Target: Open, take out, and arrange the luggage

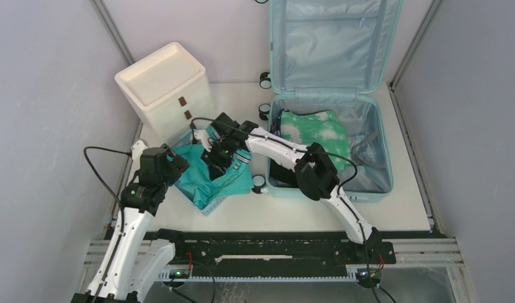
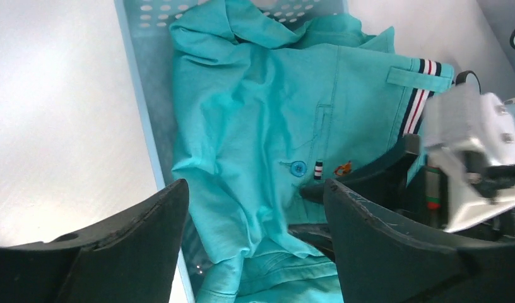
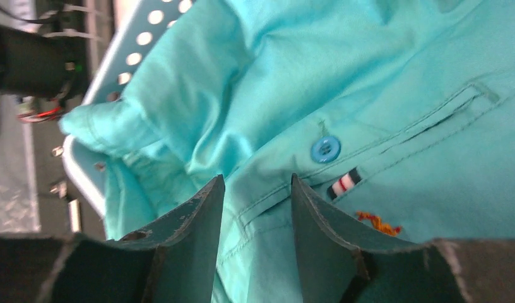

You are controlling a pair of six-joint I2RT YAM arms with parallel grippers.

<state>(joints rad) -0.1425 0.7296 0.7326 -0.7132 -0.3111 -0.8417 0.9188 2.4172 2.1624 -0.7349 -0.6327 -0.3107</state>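
The left hand [image 2: 255,189] hangs over a turquoise garment [image 2: 261,113]. Its two fingers are spread wide, with nothing between them but the cloth below. The garment lies crumpled in a blue perforated basket [image 2: 144,76], whose side wall runs just to the left of this hand. A striped trim [image 2: 419,101] shows at the garment's edge, ahead and to the right.

The right hand [image 3: 256,183] is just to the right of the left one, low over the same garment. Its fingers stand partly apart and no cloth is pinched in the gap. A blue button [image 3: 325,149] sits just ahead of its fingertips, slightly to the right.

The luggage [image 1: 331,44] rests on the worktop [image 1: 381,211], to the right of both hands and apart from them. It is open, with the lid upright at the back. A green-and-white cloth [image 1: 312,129] lies in its lower half. A white drawer unit [image 1: 163,82] stands beyond the hands, to the left.
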